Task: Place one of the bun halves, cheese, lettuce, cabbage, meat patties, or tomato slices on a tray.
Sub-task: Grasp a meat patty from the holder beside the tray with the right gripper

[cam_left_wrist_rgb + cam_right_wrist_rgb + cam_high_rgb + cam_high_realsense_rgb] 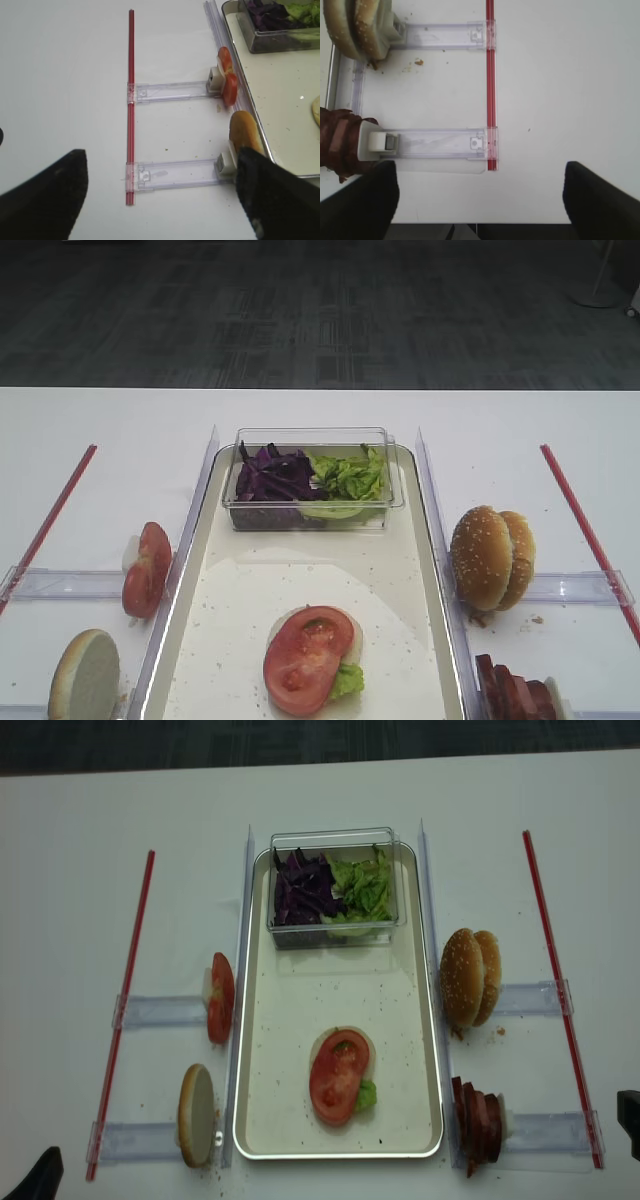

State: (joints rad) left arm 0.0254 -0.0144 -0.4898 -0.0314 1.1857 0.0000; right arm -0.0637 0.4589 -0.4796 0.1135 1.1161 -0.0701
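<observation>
**Black fingers wide, both arms off the tray**

Black and blunt, the right gripper (480, 200) hangs over bare tabletop with its fingers spread wide and nothing between them; the left gripper (160, 195) is likewise parted and empty. Both sit at the near edge, well apart from the food.

Just beyond the right claw stand the meat patties (337, 142), upright on edge against a white stop on a clear rail. The sesame bun halves (355, 27) stand in the next rail back. On the left side, a pale-faced bun half (244, 132) and spare tomato slices (227, 80) stand the same way.

The tray (290, 1020) already carries a stack near its front: a pale bun base, a bit of lettuce (366, 1095) and a tomato slice (338, 1075) on top. A patty looks the likely next piece. I would bring the right claw down square over the patty row, close on the outermost disc alone, lift straight up clear of the stop, then centre it over the tomato.

The wrist views show the rails, stops and finger spread. Only the overhead views fully show the stack, and the clear box (312, 480) at the tray's far end holding cabbage (272, 478) beside more lettuce.
</observation>
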